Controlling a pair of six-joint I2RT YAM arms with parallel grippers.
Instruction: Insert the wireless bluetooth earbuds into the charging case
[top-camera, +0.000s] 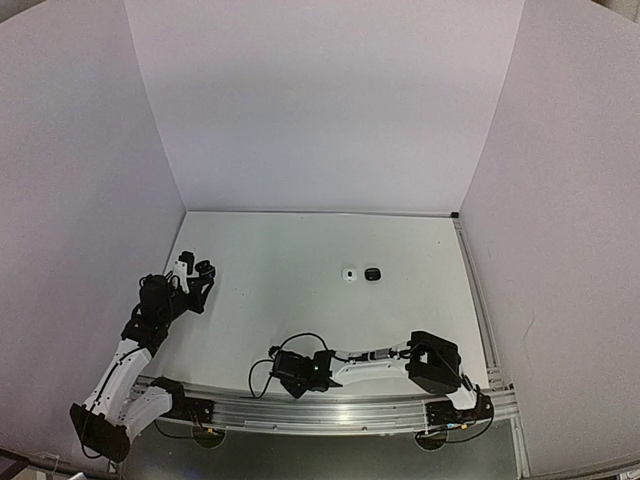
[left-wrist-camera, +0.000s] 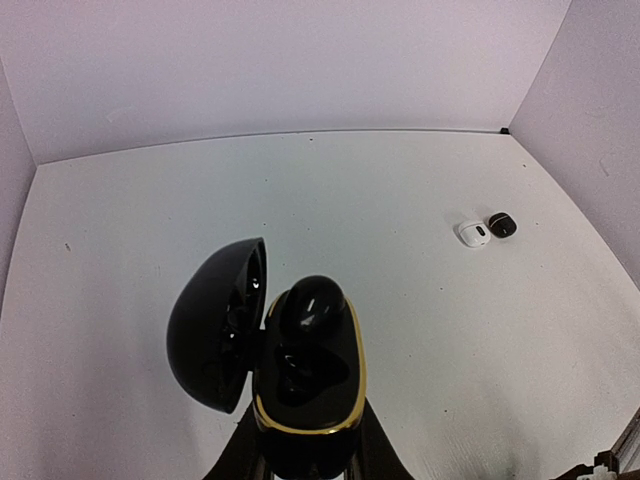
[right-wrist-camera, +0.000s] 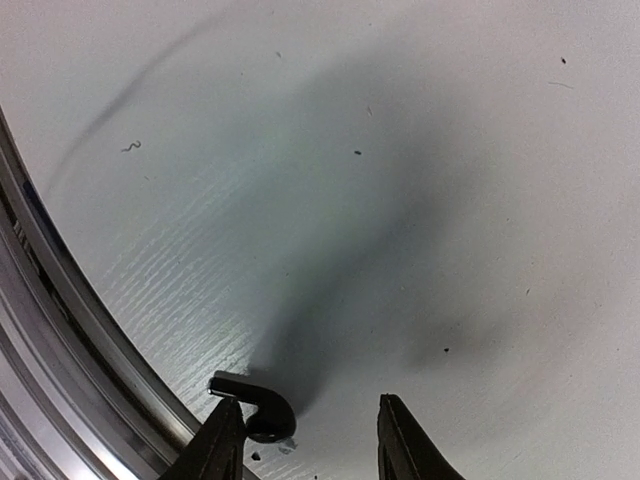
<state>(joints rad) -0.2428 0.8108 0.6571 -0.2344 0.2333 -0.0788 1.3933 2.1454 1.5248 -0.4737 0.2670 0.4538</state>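
A black earbud (right-wrist-camera: 255, 408) lies on the tabletop (right-wrist-camera: 420, 150) between the spread fingers of the right hand (right-wrist-camera: 308, 408), against one of them. A second earbud (left-wrist-camera: 310, 305) sits in the open charging case (left-wrist-camera: 305, 400), which the left hand (left-wrist-camera: 305, 458) pinches. Well apart, a white case (left-wrist-camera: 473, 233) and a black case (left-wrist-camera: 502, 224) lie side by side.

White links, black joints on left arm (top-camera: 115, 372) and right arm (top-camera: 365, 368); looping black cable (top-camera: 255, 378); tapered black fingers (right-wrist-camera: 402, 442)
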